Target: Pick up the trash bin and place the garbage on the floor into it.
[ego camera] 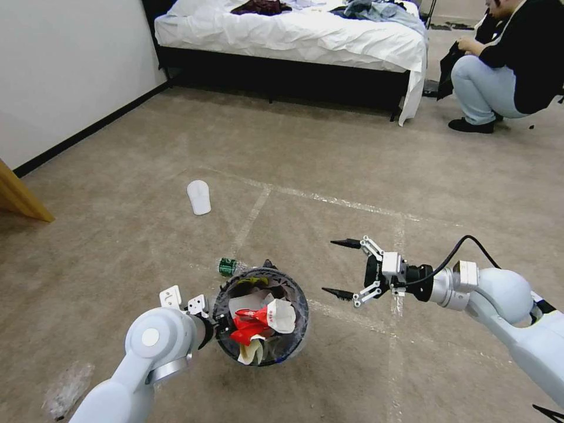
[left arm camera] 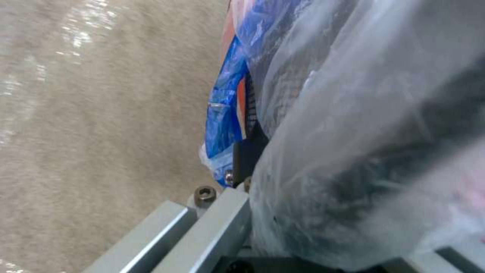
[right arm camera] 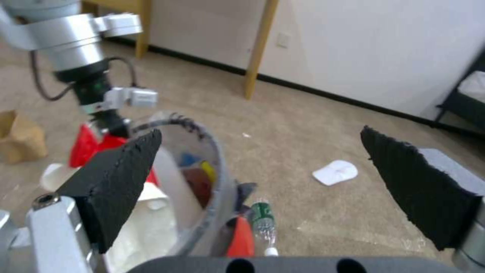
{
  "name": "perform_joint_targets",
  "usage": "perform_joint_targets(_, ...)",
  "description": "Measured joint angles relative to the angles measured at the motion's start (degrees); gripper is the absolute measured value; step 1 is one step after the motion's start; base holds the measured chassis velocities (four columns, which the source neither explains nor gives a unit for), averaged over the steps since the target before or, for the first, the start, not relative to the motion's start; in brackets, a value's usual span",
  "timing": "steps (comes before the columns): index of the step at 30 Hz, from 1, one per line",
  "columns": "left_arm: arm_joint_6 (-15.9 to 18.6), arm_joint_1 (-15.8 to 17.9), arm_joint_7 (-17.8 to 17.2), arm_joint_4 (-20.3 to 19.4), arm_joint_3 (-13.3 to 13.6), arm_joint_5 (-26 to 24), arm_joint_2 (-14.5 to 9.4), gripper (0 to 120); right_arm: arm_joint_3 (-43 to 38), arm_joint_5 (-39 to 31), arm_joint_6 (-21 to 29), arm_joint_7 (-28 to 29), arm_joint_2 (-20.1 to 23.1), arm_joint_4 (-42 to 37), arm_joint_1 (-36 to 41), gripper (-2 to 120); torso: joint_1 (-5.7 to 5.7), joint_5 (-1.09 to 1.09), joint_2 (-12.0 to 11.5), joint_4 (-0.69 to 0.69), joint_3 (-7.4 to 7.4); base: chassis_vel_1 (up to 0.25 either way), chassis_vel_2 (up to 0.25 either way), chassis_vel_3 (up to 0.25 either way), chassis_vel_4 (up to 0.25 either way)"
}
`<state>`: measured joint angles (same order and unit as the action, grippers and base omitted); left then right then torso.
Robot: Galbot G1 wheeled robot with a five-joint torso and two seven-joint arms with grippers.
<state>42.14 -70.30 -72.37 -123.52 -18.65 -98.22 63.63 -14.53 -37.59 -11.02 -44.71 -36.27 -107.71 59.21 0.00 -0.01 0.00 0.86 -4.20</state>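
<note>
**Bin held at the rim, litter beyond it**

The left gripper (ego camera: 207, 317) is clamped on the left rim of the trash bin (ego camera: 296, 305), which holds red and white wrappers. The right gripper (ego camera: 342, 267) hangs beside the bin, fingers spread wide and holding nothing. Just behind the bin a clear bottle (ego camera: 230, 267) with a green label, its writing unreadable, lies on the floor (ego camera: 329, 164). Farther off lies a white slipper (ego camera: 199, 197).

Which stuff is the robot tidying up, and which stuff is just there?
For the job:
trash bin, held by the left gripper
white slipper on the floor
plastic bottle beside the bin
right gripper, open, empty

Just there:
bed
wooden leg
brown paper bag
</note>
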Motion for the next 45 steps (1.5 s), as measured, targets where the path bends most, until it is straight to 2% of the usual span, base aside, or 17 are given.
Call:
perform_joint_targets(2, 0.0, -1.8, 0.2, -1.0, -1.7, 0.6, -0.2, 0, 0.4, -0.1, 0.2, 0.6, -1.5, 1.0, -0.4, 100, 0.00, 0.00, 0.0, -0.02, 0.00, 0.000, 0.000, 0.000, 0.000)
perform_joint_targets(5, 0.0, -2.9, 0.4, -1.7, -2.8, 0.7, -0.6, 0, 0.6, -0.1, 0.2, 0.7, -2.7, 1.8, -0.5, 100, 0.00, 0.00, 0.0, -0.02, 0.00, 0.000, 0.000, 0.000, 0.000)
perform_joint_targets(11, 0.0, -3.2, 0.6, -2.0, -3.6, 0.6, -1.1, 0, 0.8, 0.1, 0.2, 1.2, -4.5, 3.3, -0.7, 100, 0.00, 0.00, 0.0, 0.00, 0.00, 0.000, 0.000, 0.000, 0.000)
perform_joint_targets(26, 0.0, -2.4, 2.4, -1.2, -3.4, 3.7, -1.2, 0, 1.0, 0.8, -1.1, 2.5, -6.2, 4.9, -0.2, 100, 0.00, 0.00, 0.0, 0.00, 0.00, 0.000, 0.000, 0.000, 0.000)
perform_joint_targets(33, 0.0, -1.2, 4.0, 0.7, -2.1, 6.4, -1.2, 0, 0.9, 0.8, -1.5, 2.5, -6.1, 5.1, -0.1, 100, 0.00, 0.00, 0.0, -0.01, 0.00, 0.000, 0.000, 0.000, 0.000)
perform_joint_targets(38, -0.5, 0.1, 4.0, 1.9, -0.9, 6.4, -0.8, 0, 0.4, 0.7, -1.8, 2.5, -5.8, 5.1, 0.6, 100, 0.00, 0.01, 0.0, 0.00, 0.00, 0.000, 0.000, 0.000, 0.000)
perform_joint_targets(45, -0.9, 0.6, 4.0, 2.4, -0.7, 5.8, -0.7, 0, 0.1, 0.7, -2.1, 2.3, -5.5, 5.2, 1.0, 100, 0.00, 0.01, 0.0, 0.00, 0.00, 0.000, 0.000, 0.000, 0.000)
